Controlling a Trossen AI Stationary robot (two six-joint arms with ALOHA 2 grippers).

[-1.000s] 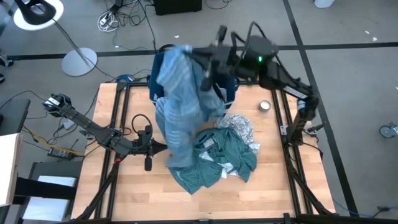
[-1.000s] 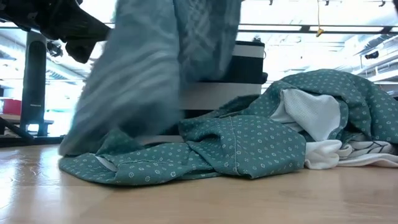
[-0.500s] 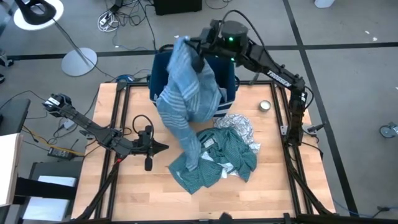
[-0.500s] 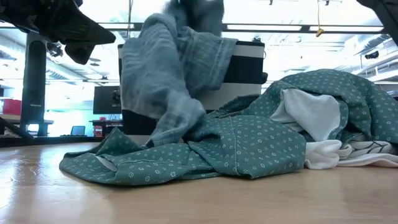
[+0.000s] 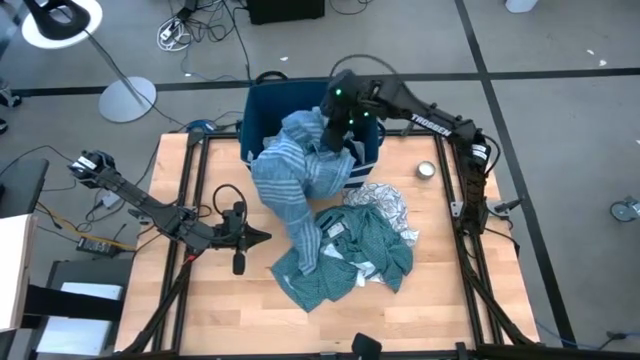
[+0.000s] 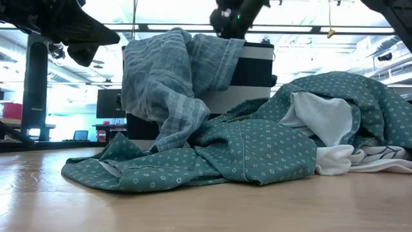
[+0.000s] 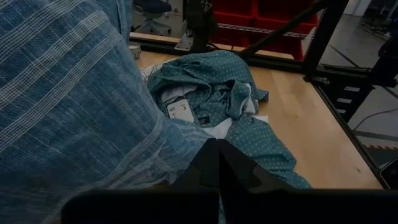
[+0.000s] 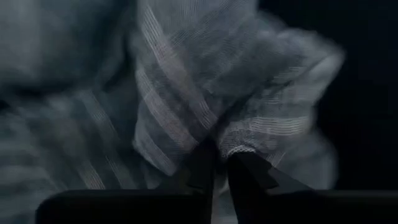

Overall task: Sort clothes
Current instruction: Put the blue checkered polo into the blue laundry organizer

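Right gripper [image 5: 335, 120] over the blue bin [image 5: 262, 100] pinches the striped blue cloth [image 5: 292, 170], draped onto the teal dotted shirt [image 5: 350, 262]; left gripper [image 5: 262, 237] pressed together

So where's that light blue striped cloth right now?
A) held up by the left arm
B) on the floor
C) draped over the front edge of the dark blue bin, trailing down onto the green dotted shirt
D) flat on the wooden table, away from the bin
C: the light blue striped cloth hangs over the rim of the dark blue bin, its tail lying on the green dotted shirt, with the right gripper at its top end.
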